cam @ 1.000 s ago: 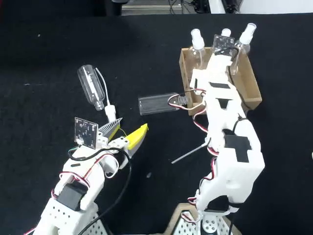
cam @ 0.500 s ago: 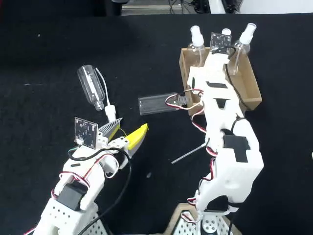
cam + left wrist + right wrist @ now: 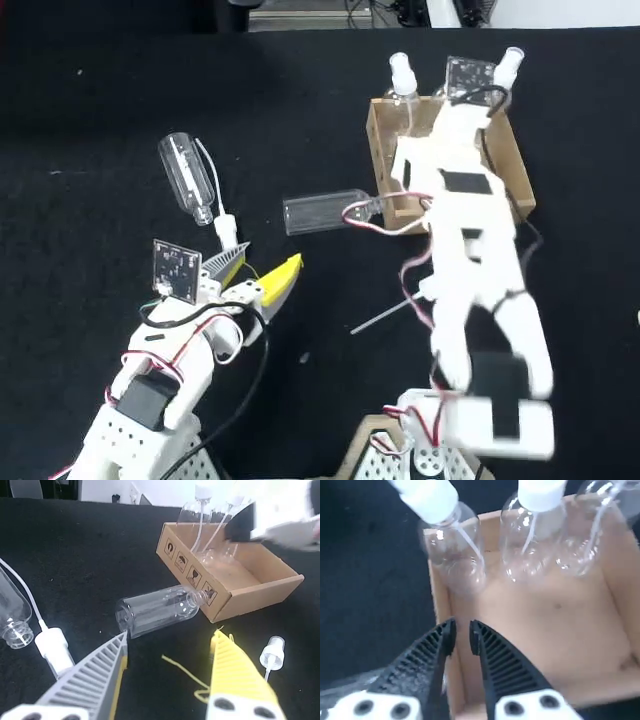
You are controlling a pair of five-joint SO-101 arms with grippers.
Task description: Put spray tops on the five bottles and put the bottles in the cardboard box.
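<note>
high view: the right arm (image 3: 470, 250) has lifted higher over the cardboard box (image 3: 518, 172) than a moment ago, while the left arm has kept still. a capless bottle (image 3: 325, 212) lies on its side, long axis across the table, neck touching the box wall. another bottle (image 3: 187, 175) lies with its mouth toward the left gripper (image 3: 265, 258), a spray top (image 3: 226, 230) just beside its mouth.

left wrist view: the left gripper (image 3: 170, 636) is partly open, holding nothing. a loose spray top (image 3: 272, 652) lies near the box.

right wrist view: the right gripper (image 3: 461, 625) is all but clenched and empty, above the box's side wall. three capped bottles (image 3: 530, 540) stand upright at the far end.
</note>
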